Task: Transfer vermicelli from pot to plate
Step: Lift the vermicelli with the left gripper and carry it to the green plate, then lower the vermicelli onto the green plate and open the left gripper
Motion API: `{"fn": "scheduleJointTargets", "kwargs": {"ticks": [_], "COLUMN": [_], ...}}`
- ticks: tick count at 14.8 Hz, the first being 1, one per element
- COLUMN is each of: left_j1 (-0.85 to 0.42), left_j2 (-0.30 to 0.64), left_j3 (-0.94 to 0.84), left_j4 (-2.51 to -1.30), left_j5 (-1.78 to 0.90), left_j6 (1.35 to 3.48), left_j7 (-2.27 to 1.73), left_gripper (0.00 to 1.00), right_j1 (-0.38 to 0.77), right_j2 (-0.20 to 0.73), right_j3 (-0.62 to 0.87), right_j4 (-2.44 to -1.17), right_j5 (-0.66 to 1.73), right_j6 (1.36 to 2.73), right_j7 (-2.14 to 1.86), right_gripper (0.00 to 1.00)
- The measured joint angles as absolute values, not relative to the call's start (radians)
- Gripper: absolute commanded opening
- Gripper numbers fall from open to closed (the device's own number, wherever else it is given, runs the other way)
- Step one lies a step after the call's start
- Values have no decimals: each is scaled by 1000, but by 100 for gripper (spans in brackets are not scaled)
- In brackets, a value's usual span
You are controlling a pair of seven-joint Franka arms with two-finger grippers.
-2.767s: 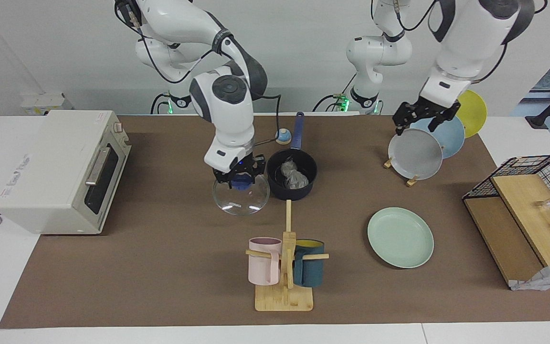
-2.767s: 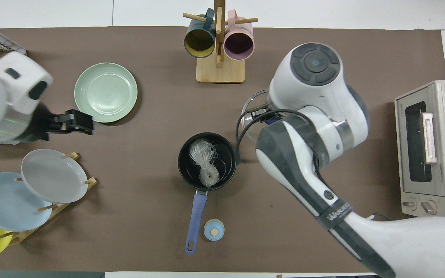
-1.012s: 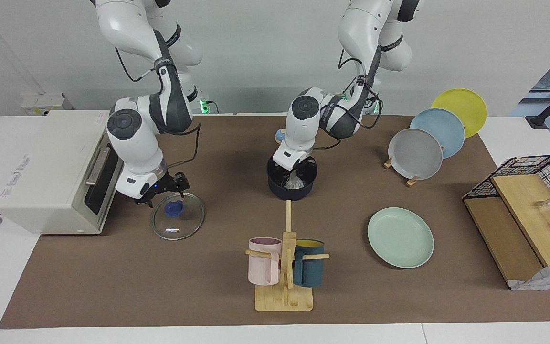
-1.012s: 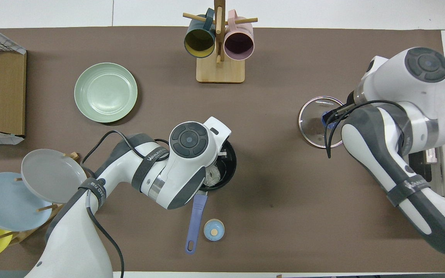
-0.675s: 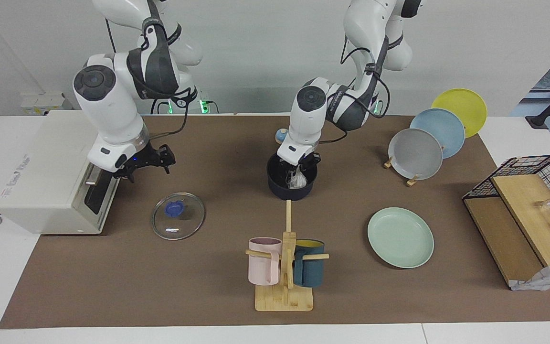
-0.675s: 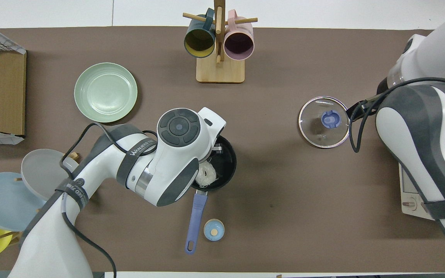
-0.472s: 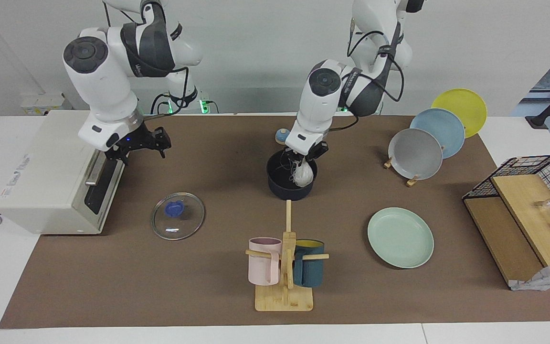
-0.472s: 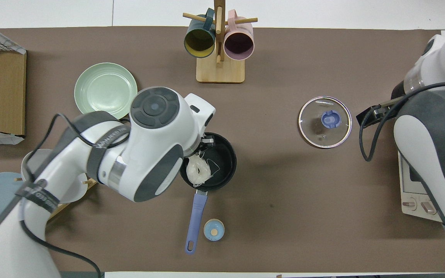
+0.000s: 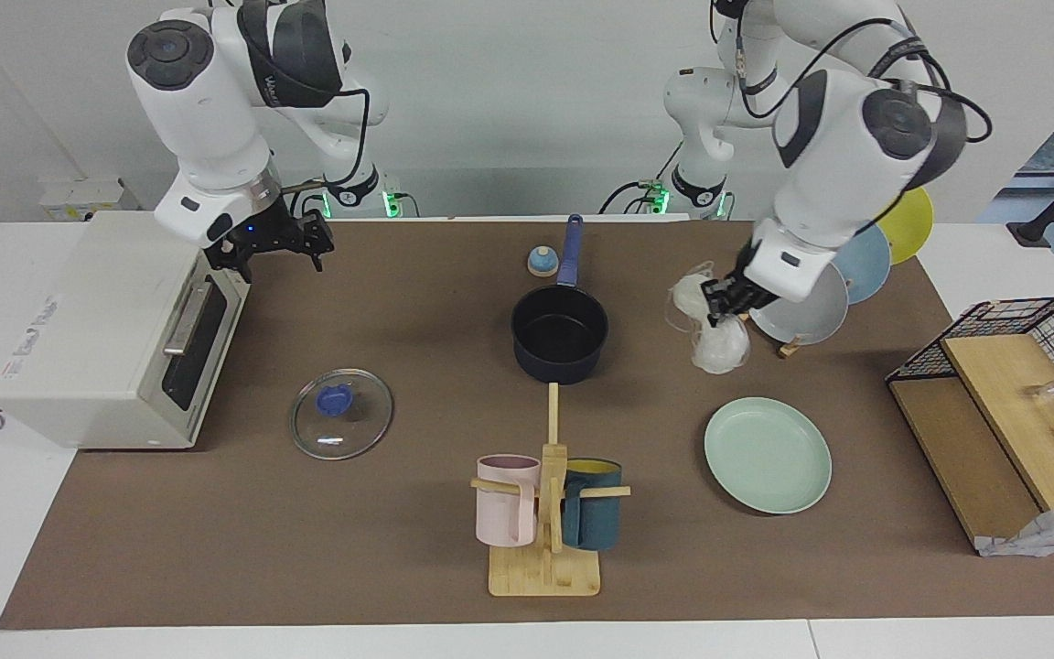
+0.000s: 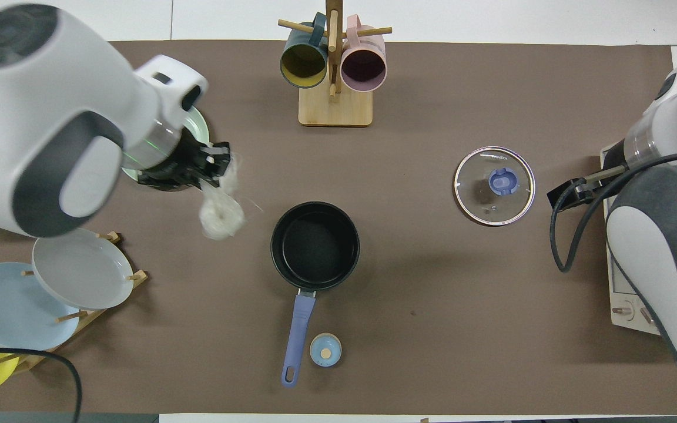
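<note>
While your left gripper (image 9: 721, 303) is clamped on the vermicelli (image 9: 717, 343), which hangs below it over bare mat, the plate (image 9: 768, 455) lies farther from the robots.

The right gripper (image 9: 273, 240) waits beside the toaster; its fingers stand apart.

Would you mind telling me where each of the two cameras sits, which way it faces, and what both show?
Facing view: high across the table, facing the robots; both arms show in part, left gripper holding the vermicelli in the air between pot and plate.
Overhead view: above the robots' end, looking steeply down; the arms' upper links and left gripper show.
Shared: pot, vermicelli, lid, half a turn apart.
</note>
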State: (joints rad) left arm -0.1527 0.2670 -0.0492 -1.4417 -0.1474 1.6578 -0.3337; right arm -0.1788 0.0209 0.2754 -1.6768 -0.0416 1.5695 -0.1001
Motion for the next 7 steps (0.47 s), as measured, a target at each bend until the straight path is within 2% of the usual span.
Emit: {"fn": "scheduleJointTargets", "kwargs": {"ticks": [3, 7], "left_j1": [-63, -57], "left_j2": [355, 480], "left_j3": [-49, -57], "left_j4": [-1440, -1440], "left_j5": [-134, -90], "left_j6": [1777, 1899], "left_j7": [-221, -193], "left_gripper": [0, 0], "right_j1": [-25, 56], "right_j2": [13, -6], "right_j3": [70, -15], "right_j4": [-1676, -1682], "right_j5": [-27, -24], "right_j6": [1567, 1558], "right_j7": [-99, -99], "right_gripper": [100, 100]}}
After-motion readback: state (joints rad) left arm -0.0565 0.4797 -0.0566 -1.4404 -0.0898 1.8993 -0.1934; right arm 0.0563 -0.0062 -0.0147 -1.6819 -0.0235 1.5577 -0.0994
